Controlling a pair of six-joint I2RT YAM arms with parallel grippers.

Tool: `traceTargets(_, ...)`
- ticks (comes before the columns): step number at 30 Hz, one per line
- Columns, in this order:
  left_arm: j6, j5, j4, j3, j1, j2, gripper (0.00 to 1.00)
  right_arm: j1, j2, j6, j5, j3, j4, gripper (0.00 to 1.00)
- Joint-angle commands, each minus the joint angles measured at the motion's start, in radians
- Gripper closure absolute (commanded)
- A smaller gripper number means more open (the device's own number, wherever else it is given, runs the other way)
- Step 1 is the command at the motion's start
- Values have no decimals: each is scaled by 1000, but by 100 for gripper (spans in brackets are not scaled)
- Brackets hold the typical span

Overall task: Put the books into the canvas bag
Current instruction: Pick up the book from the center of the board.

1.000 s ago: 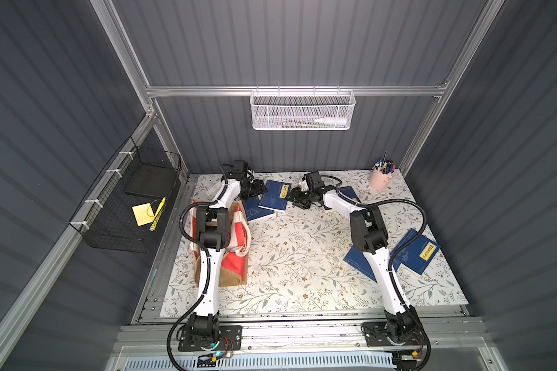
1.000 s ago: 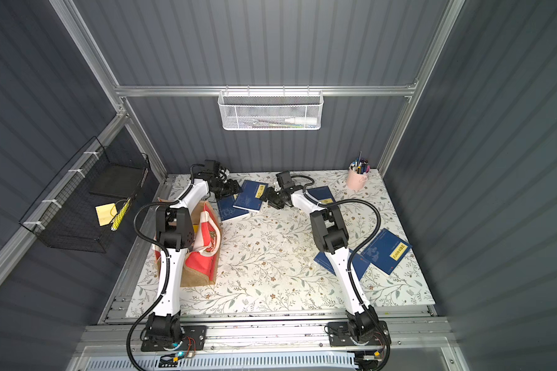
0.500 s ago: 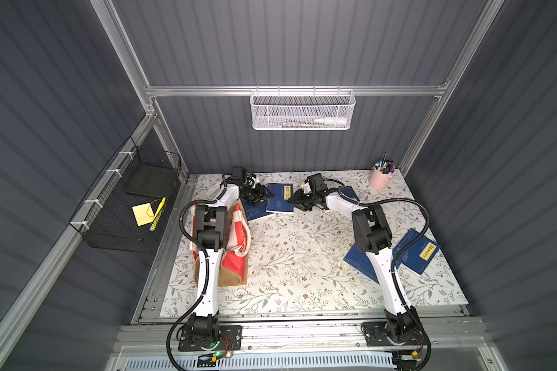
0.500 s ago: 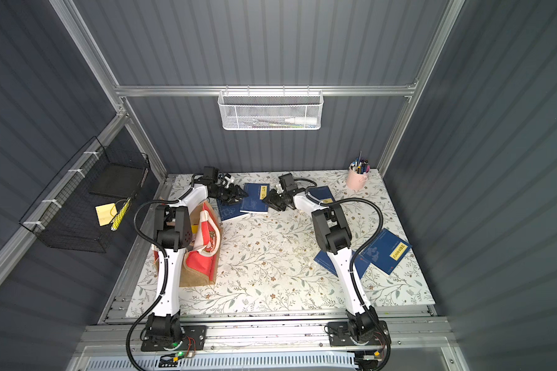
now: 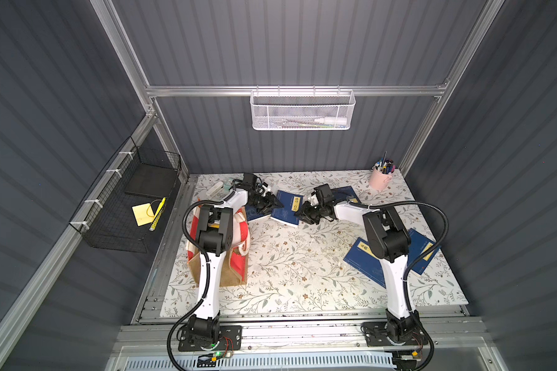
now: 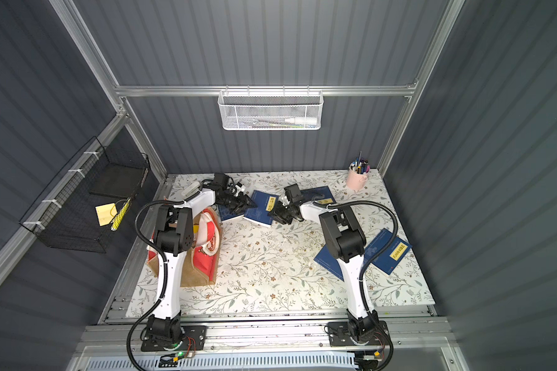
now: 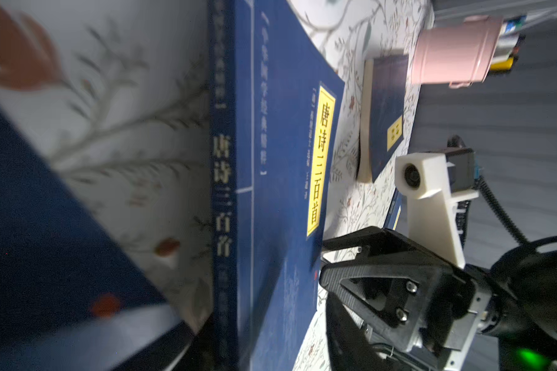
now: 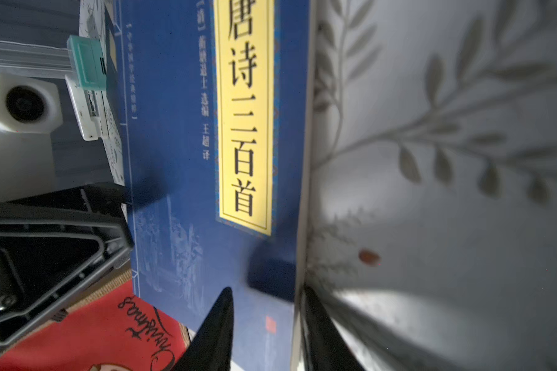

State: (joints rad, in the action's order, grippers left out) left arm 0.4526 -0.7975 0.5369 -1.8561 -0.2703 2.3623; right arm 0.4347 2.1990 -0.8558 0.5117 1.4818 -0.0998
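Left gripper (image 5: 274,204) and right gripper (image 5: 300,215) are flanking yellow-labelled navy paperback (image 5: 288,208), clamp state unreadable, both reaching low and deep across floral-print tabletop (image 5: 287,266); grey ribbed walls (image 5: 303,48) enclosing.

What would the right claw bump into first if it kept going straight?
The navy book with the yellow label. The right claw sits at its edge; whether they touch is unclear.

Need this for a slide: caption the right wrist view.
Right pincer, jaws apart, straddles the page edge of a navy book titled in yellow.
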Motion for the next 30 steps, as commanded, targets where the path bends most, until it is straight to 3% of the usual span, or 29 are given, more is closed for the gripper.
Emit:
traceTargets(1, -17, 5, 8, 69, -34, -96, 70, 12, -81, 5, 8, -79, 35, 63)
traceTargets(4, -23, 26, -5, 124, -42, -156, 89, 16, -142, 9, 7, -142, 42, 63)
traceTargets(9, -66, 64, 17, 169, -46, -280, 100, 24, -277, 36, -25, -221, 19, 63)
traceTargets(19, -218, 254, 142, 149, -43, -620, 100, 50, -713, 185, -168, -322, -105, 56)
traceTargets(21, -236, 289, 156, 154, -43, -688, 100, 59, -788, 211, -176, -331, -107, 46)
traceTargets(30, -195, 313, 16, 310, -43, -1025, 100, 99, -964, 262, -56, -343, 7, 27)
